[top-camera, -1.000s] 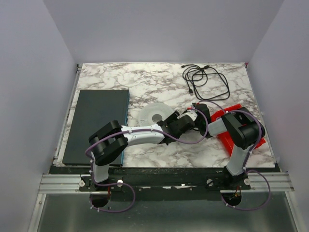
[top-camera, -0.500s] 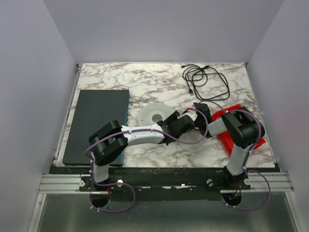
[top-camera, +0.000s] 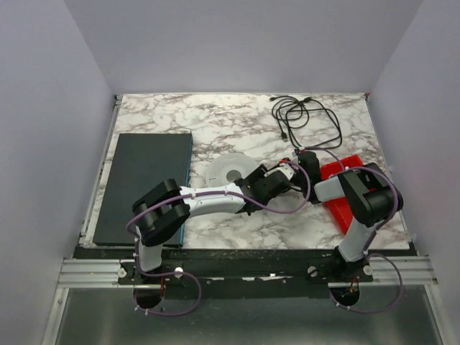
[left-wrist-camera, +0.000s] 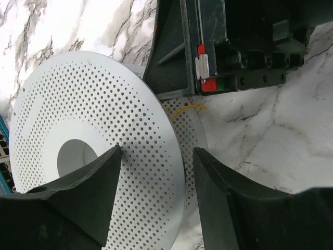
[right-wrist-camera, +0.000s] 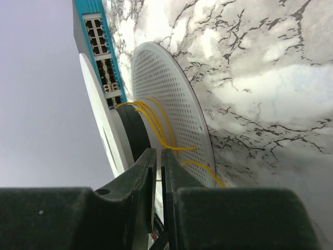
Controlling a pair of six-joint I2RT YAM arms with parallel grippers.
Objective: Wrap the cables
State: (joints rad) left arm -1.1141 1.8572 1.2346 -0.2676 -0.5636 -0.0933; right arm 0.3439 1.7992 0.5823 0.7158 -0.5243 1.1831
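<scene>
The left gripper (left-wrist-camera: 158,153) stands spread astride the rim of the white spool (left-wrist-camera: 93,120). The right gripper (right-wrist-camera: 158,156) is pressed nearly together beside yellow wire (right-wrist-camera: 156,122) on the hub; whether it pinches a strand is unclear. The red tray (top-camera: 343,167) is mostly hidden under the right arm (top-camera: 366,194). The cables (top-camera: 305,118) lie loose near the table's (top-camera: 180,118) far right edge, looped together in one bunch.
</scene>
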